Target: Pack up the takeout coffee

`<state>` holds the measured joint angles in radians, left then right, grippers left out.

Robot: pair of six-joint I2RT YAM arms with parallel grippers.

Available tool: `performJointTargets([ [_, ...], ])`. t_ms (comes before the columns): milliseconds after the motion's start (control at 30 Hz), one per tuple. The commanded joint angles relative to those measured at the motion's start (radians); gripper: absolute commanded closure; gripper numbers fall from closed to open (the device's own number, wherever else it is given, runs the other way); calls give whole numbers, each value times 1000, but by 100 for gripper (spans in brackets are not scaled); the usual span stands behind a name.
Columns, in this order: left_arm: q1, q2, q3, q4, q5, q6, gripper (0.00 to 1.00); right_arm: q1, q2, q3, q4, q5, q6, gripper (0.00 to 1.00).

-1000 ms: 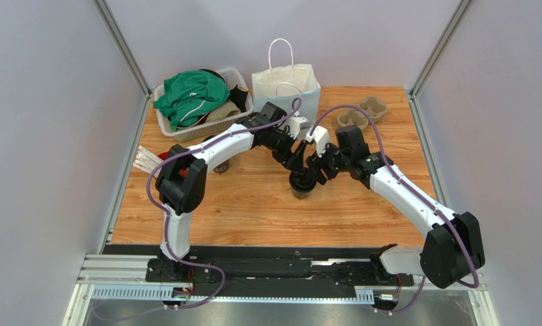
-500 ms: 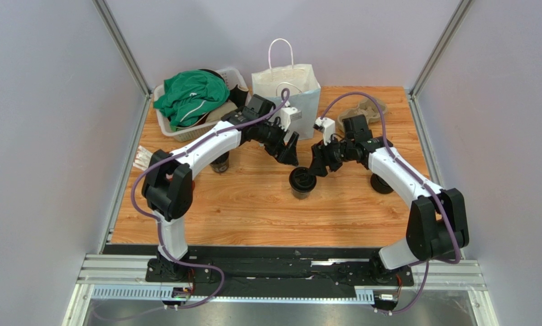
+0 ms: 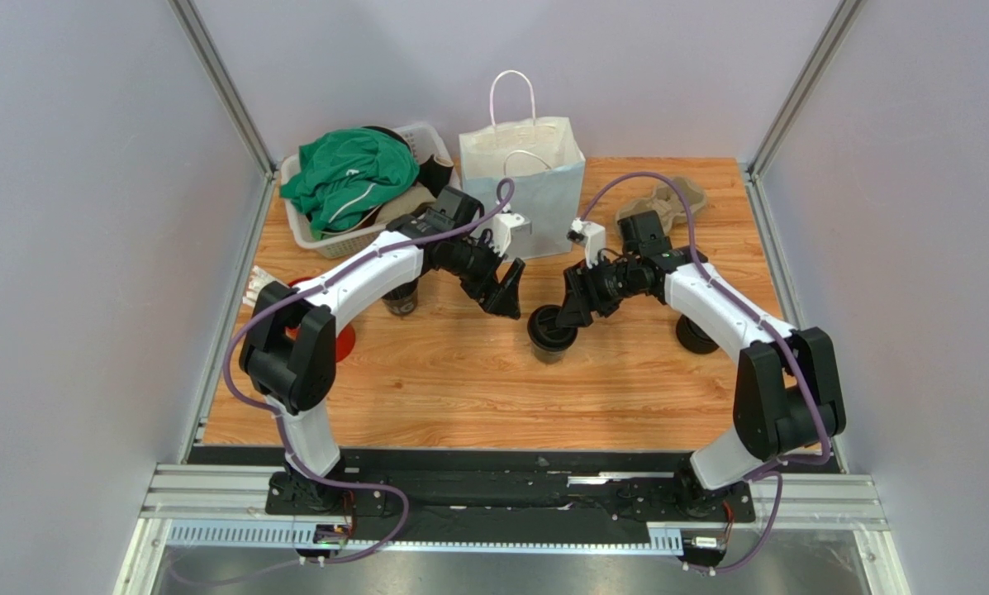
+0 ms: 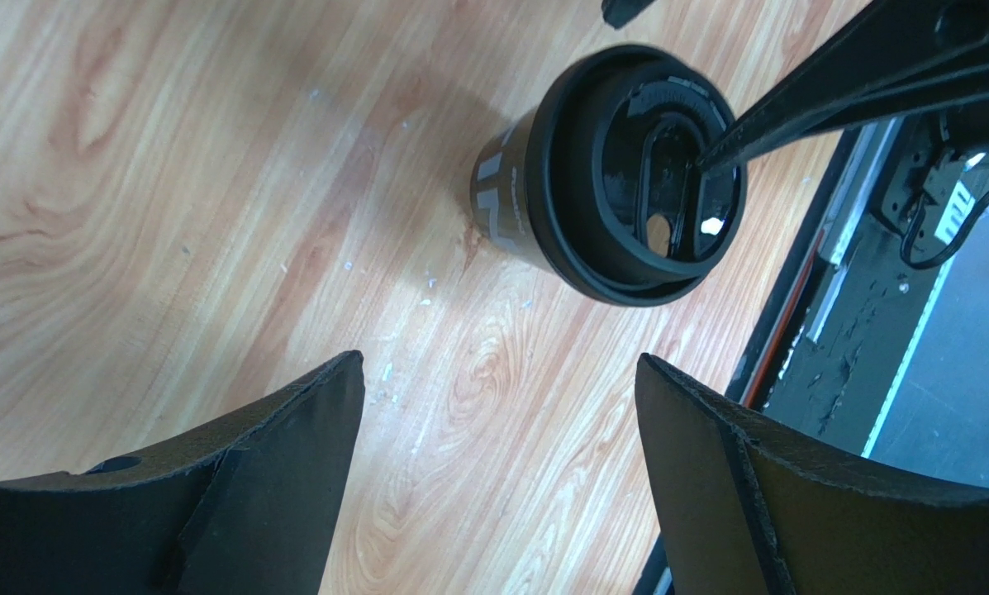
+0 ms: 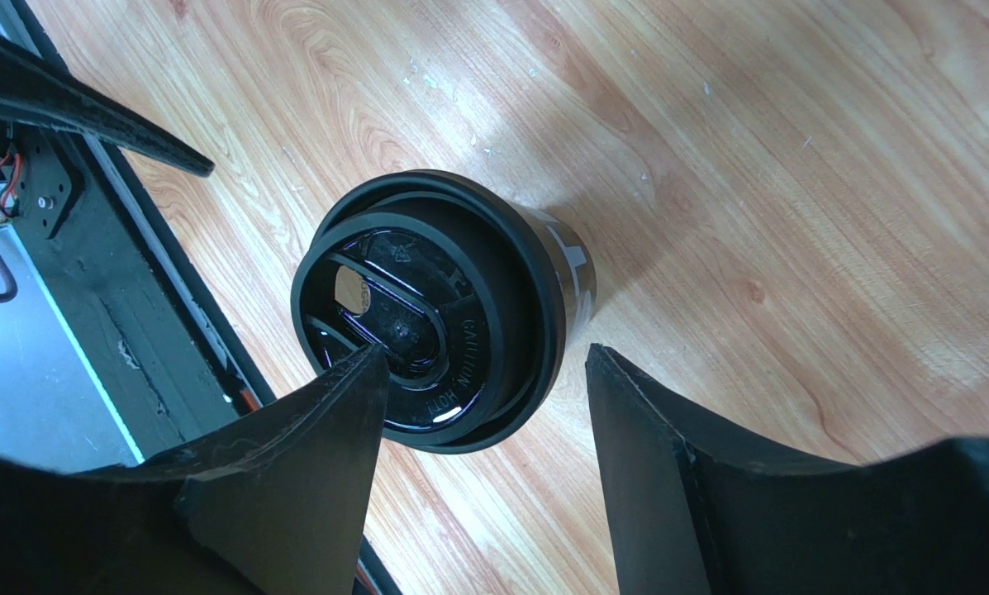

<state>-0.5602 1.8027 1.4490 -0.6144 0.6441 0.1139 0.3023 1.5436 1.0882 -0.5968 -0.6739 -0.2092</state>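
Coffee cup (image 3: 550,332) stands upright just beneath right gripper (image 3: 565,312).

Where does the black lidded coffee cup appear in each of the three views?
Top external: coffee cup near picture centre, slightly right.
Left wrist: upper right, lid towards the camera.
Right wrist: centre, slightly left, lid towards the camera.
Shared landmark: black rail along the table edge.

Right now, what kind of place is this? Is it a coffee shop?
Probably a robot test booth, not a shop: plain grey walls box in the wooden table, and the left arm and right arm are bolted to a metal rail at its edge.
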Motion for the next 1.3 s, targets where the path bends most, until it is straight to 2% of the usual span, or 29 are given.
performJointTargets([
  [0,3,-25,-30,21,2,41,12,0,21,45,2,-27,28,36],
  [400,3,14,-55,68,34,17,12,0,62,62,11,-16,51,36],
  [733,2,29,-49,76,34,9,12,0,107,45,18,13,48,51],
  [833,2,38,-41,79,40,3,13,0,118,39,18,22,45,53],
  [1267,-10,125,20,91,154,-109,13,0,133,12,34,50,42,53],
])
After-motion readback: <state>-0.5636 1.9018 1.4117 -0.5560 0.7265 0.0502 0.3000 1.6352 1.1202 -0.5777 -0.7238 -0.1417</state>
